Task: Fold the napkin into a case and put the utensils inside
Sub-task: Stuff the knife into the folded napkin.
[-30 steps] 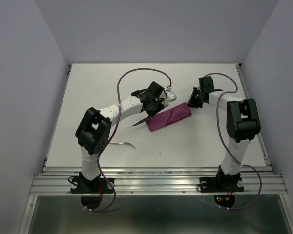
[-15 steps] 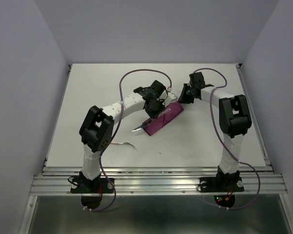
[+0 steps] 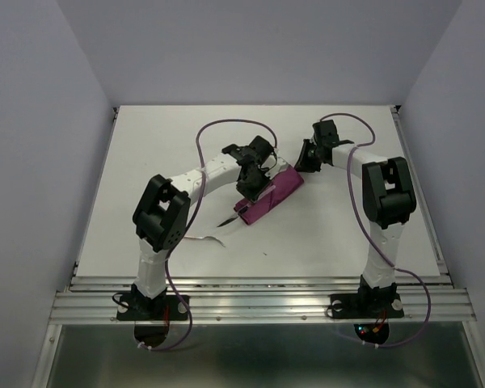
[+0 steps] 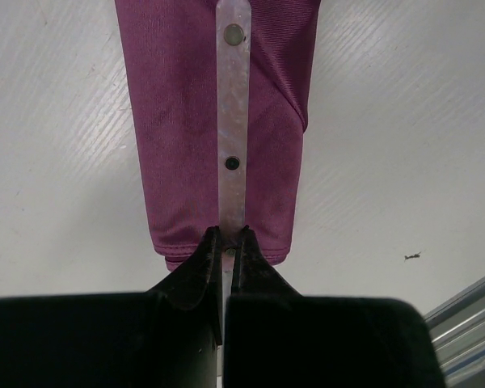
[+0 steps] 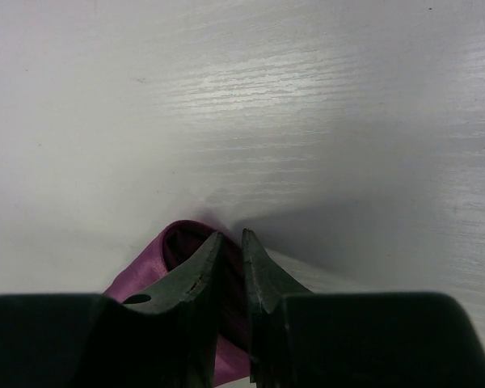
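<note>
1. Two hands work at one cloth. The left hand (image 4: 229, 239), the nearer of the two, has its fingers pinched almost fully together on the flat, riveted handle of a knife (image 4: 233, 121), gripping it right at the near end of the case (image 4: 178, 145).
2. The right hand (image 5: 229, 239), farther back, has its fingers only narrowly apart, nipping a fold of burgundy cloth at the far end of the case.
3. The case is a narrow, elongated pouch of plain burgundy-purple cloth. It lies slantwise near the middle of the white bench (image 4: 56, 162), its near end rounded and one edge folded over.
4. The knife's pale handle runs lengthwise down the middle of the cloth. I cannot tell whether any part of it is tucked under a fold. In the top view a thin pointed metal tip juts past the near end of the case.
5. Counted: two hands, one case, two utensils. The second utensil (image 3: 207, 239) lies loose on the bench, nearer than the case and well apart from it, beside the left arm.
</note>
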You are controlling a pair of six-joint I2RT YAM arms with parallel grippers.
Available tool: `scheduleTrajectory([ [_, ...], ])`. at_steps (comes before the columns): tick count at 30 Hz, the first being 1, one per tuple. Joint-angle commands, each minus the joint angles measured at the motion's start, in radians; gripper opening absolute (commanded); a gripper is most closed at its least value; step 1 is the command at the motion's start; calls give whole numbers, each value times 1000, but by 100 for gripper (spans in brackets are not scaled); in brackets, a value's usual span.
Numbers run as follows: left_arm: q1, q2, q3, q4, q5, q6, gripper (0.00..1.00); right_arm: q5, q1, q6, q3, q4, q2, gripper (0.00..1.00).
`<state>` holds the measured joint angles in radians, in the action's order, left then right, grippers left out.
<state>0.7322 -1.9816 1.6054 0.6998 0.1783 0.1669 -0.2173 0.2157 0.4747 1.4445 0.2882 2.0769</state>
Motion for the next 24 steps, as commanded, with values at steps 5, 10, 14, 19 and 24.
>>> scheduleTrajectory([
  [5,-1,-48,63,46,-34,-33,0,15,-6,-13,-1,2,-26,21],
  [10,-2,-83,102,66,-63,-32,0,13,-6,-15,-3,2,-29,21],
  [14,-1,-95,120,73,-83,-32,0,10,-6,-15,-3,3,-29,21],
  [19,-4,-105,140,79,-95,-33,0,10,-6,-18,-3,3,-29,21],
  [24,-4,-125,178,86,-88,-24,0,7,-6,-18,-1,2,-32,21],
])
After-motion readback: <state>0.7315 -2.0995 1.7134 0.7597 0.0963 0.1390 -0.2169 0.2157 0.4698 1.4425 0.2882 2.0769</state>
